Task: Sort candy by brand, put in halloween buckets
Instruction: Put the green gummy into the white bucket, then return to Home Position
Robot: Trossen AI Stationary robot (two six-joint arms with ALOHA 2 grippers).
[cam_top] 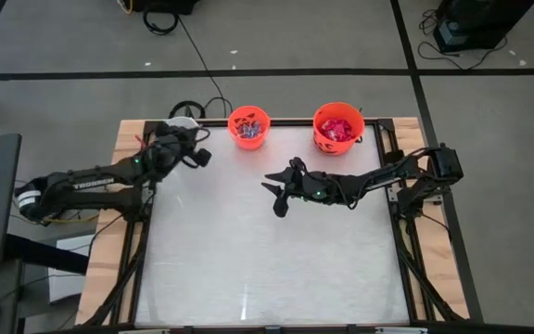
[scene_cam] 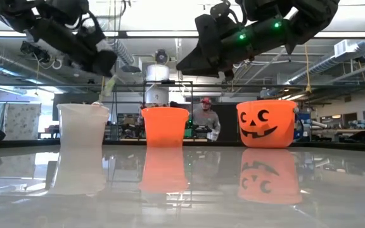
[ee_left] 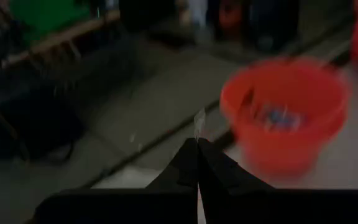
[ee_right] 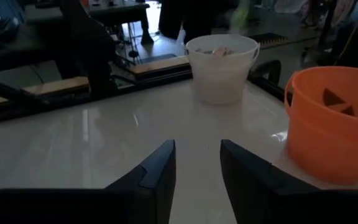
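Candy, seemingly, pinched in left gripper jaws.

White pail; orange pail at its 3 o'clock; larger orange pail with a black jack-o'-lantern face; dark grippers; glossy pale table.

One legible marking found: white lettering "TROSSEN" on the forearm link of the left arm, seen from above. The larger orange bucket carries a black jack-o'-lantern face, no wording. Candy wrappers in the buckets are too small to read; no other text or numbers legible
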